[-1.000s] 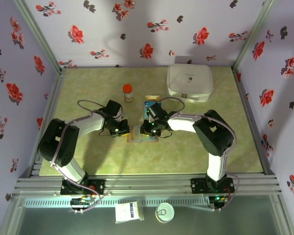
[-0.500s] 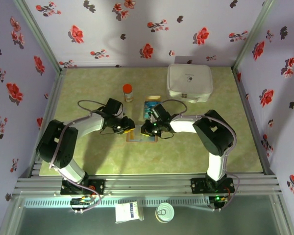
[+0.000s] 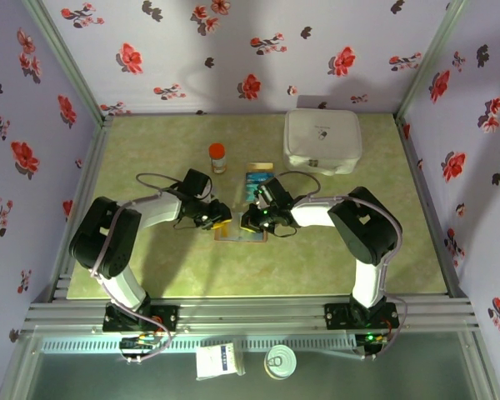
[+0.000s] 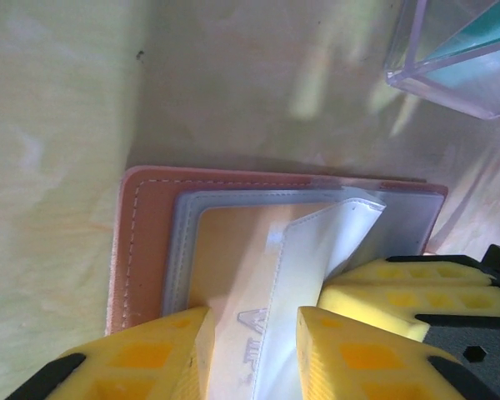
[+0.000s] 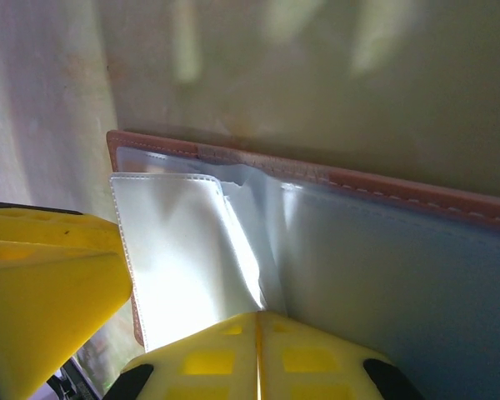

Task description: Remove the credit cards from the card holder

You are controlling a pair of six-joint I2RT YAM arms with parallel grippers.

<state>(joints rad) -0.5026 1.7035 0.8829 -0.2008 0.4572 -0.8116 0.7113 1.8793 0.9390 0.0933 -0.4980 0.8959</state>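
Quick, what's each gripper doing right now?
Left gripper: open, either side of the pale flap of the card holder.
Right gripper: shut, apparently pinching that flap.

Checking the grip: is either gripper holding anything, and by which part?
The right gripper pinches the clear inner flap of the card holder at its edge; the left gripper stands open over it, seemingly gripping nothing.

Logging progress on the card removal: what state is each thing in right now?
Brown leather folding card holder: open, lying flat.
Whitish inner flap: lifted.
Left end effector: open, straddling flap.
Right end effector: shut.
Teal-blue card: outside holder.
Orange-capped small bottle: upright, capped.
White rounded-square case: closed.
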